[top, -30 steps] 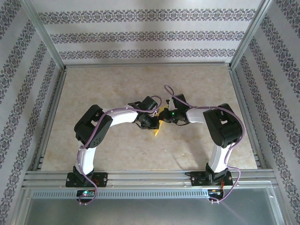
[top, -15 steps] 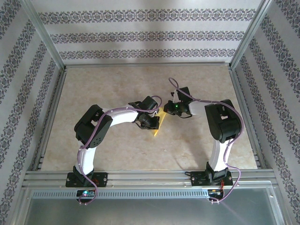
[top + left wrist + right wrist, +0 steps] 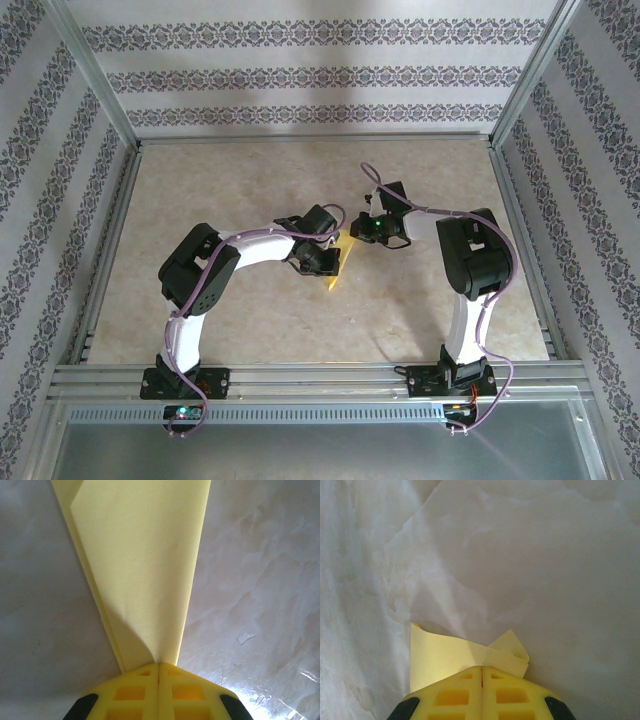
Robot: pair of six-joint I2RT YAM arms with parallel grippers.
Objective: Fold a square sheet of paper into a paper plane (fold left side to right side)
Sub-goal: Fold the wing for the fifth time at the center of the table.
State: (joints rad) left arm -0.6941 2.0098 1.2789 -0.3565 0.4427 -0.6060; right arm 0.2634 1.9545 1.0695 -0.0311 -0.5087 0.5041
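Drawing back from the fold, the right end effector point(image 3: 373, 228) is now sitting farther toward the rear and right of the worktop point(image 3: 250, 180) than a second ago. The left end effector point(image 3: 325, 262) and the yellow sheet of paper point(image 3: 334, 278) are keeping their places.

The sheet is lying near the middle of the worktop, between the two arms, already creased into a long tapering wedge of stacked layers. In the left wrist view the fingers are pressing together, and the sheet point(image 3: 145, 575) is narrowing right up to their tips. Whether a layer is nipped between them or merely pinned beneath them is not showing. In the right wrist view the fingers are likewise pressing together, with a folded corner of the sheet point(image 3: 445, 652) lying at their tips; again a pinch cannot be told from a touch.

The paper is looking thin, light and springy, so it is probably sliding easily on the smooth worktop and tearing under a hard tug. Taking it by a free corner or edge, with the other arm holding the crease flat, is looking like the safer hold.
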